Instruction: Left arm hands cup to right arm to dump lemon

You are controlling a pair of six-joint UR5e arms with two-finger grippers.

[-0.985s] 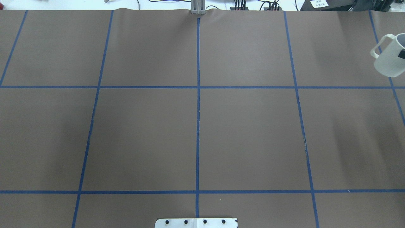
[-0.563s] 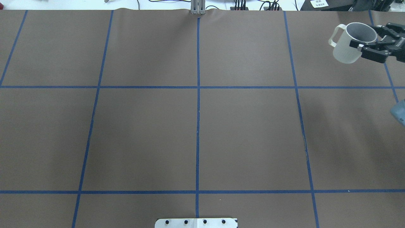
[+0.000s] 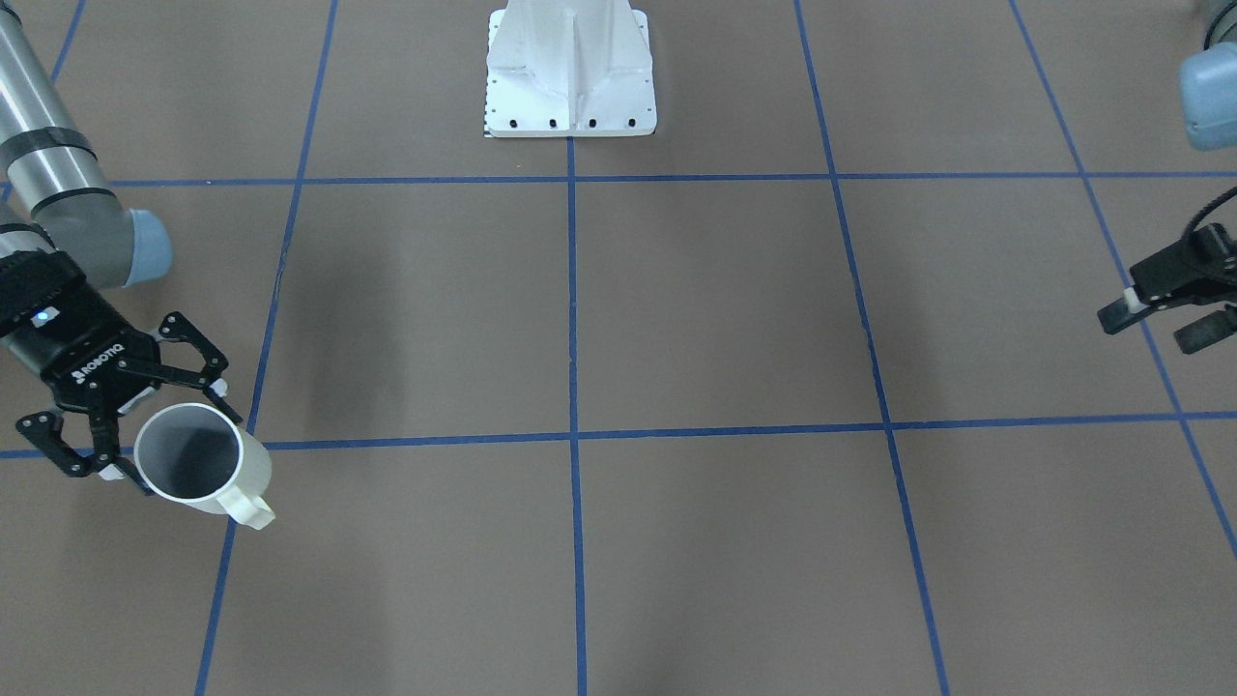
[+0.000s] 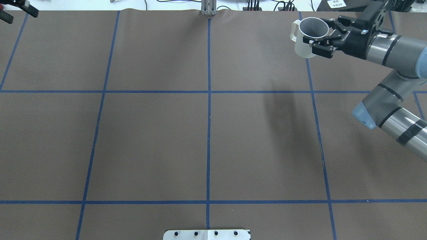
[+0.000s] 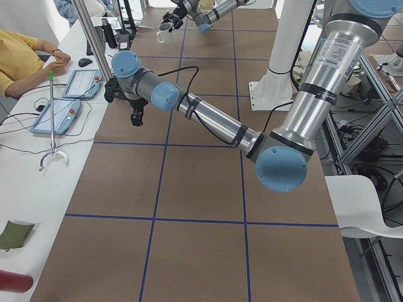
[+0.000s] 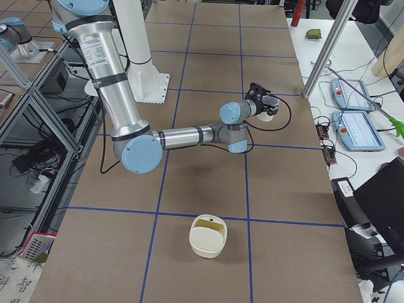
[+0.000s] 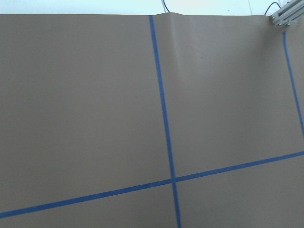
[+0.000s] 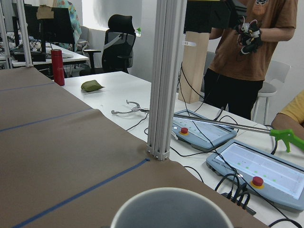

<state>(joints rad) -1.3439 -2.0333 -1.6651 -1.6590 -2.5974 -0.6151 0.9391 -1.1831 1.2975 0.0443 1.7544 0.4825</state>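
Observation:
The white mug (image 4: pixel 302 46) hangs in the air over the table's far right, upright, handle pointing left. My right gripper (image 4: pixel 320 32) holds it around its body near the rim. In the front-facing view the mug (image 3: pixel 188 454) and right gripper (image 3: pixel 164 430) are at the lower left, and the mug's grey inside shows no lemon. The right wrist view shows the mug's rim (image 8: pixel 166 209) and part of its grey inside. My left gripper (image 4: pixel 16 12) is open and empty at the far left back corner, also in the front-facing view (image 3: pixel 1160 326). The lemon is not in view.
A cream-white container (image 6: pixel 208 237) with something yellowish inside stands on the table near the robot's right end; I cannot tell what it holds. The robot's white base (image 3: pixel 570 68) is at mid-table. Operators' desks with control tablets (image 6: pixel 358 129) run along the far edge.
My right arm has carried the mug leftward from the table's right edge and farther back. The left gripper has come into view at the far left corner.

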